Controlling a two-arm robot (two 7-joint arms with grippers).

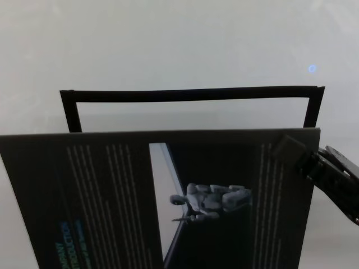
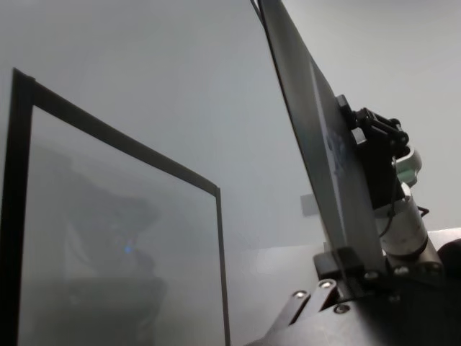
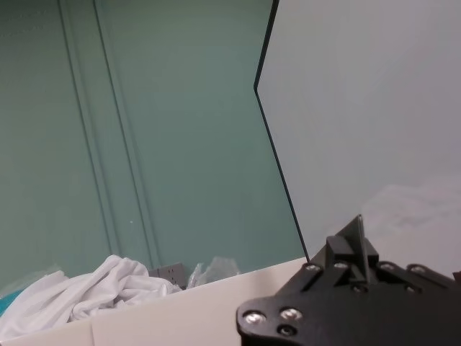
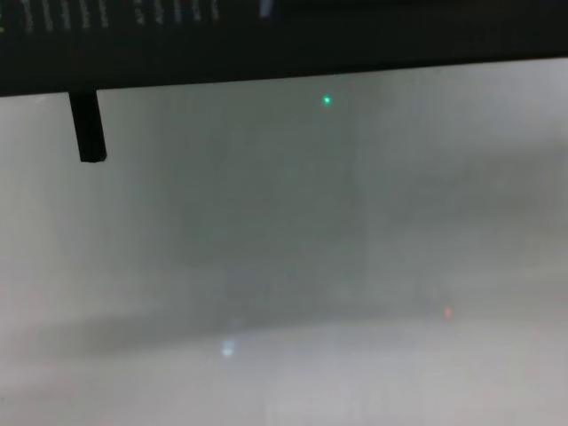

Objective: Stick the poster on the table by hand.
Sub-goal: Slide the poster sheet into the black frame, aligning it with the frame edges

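Observation:
The poster (image 1: pixel 112 185), black with columns of white text and a teal heading at its lower left, is held up off the table (image 1: pixel 168 39) and faces the head camera. My right gripper (image 1: pixel 289 147) is shut on its upper right corner. The left wrist view shows the poster (image 2: pixel 310 108) edge-on, with my left gripper (image 2: pixel 344 258) shut on its edge and the right gripper (image 2: pixel 371 133) farther along. In the right wrist view the right gripper (image 3: pixel 353 245) pinches the sheet (image 3: pixel 360 108). The poster hides the left gripper in the head view.
A black rectangular outline (image 1: pixel 190 94) lies on the table behind the poster, also seen as the outline (image 2: pixel 115 137) in the left wrist view. A narrow black strip of the outline shows past the poster's edge (image 4: pixel 355 44). White cloth (image 3: pixel 94 292) lies by a green wall.

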